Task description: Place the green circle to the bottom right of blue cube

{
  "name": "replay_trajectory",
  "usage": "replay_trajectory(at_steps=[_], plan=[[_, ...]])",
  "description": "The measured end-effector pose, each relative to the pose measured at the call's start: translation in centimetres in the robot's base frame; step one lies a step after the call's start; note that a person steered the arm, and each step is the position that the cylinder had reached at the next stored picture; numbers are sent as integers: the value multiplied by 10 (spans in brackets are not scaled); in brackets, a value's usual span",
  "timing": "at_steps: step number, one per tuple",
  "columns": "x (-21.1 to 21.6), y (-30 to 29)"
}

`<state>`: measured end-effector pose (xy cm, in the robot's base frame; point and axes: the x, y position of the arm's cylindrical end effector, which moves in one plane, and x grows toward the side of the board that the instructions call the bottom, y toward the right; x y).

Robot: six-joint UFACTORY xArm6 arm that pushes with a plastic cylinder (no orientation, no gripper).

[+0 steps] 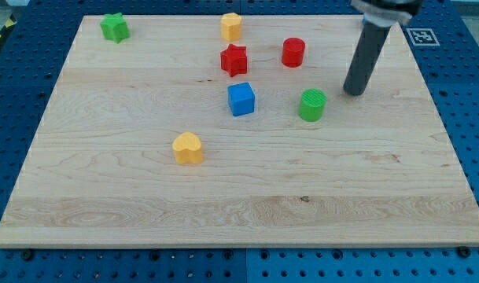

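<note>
The green circle (311, 104) stands on the wooden board, to the right of the blue cube (241, 99) and about level with it. A gap of bare wood separates the two. My tip (353, 92) is down near the board, just up and to the right of the green circle, apart from it. The rod rises from the tip toward the view's top right.
A red star (233, 60) sits just above the blue cube. A red cylinder (293, 52) is above the green circle. A yellow hexagonal block (231, 26) is at the top, a green star (114, 27) at top left, a yellow heart (188, 148) lower left.
</note>
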<state>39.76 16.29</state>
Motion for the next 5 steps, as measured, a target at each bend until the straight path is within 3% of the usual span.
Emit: replay_trajectory(at_steps=[1, 3, 4, 5], plan=[[3, -7], [47, -48], [45, -61], [22, -35]])
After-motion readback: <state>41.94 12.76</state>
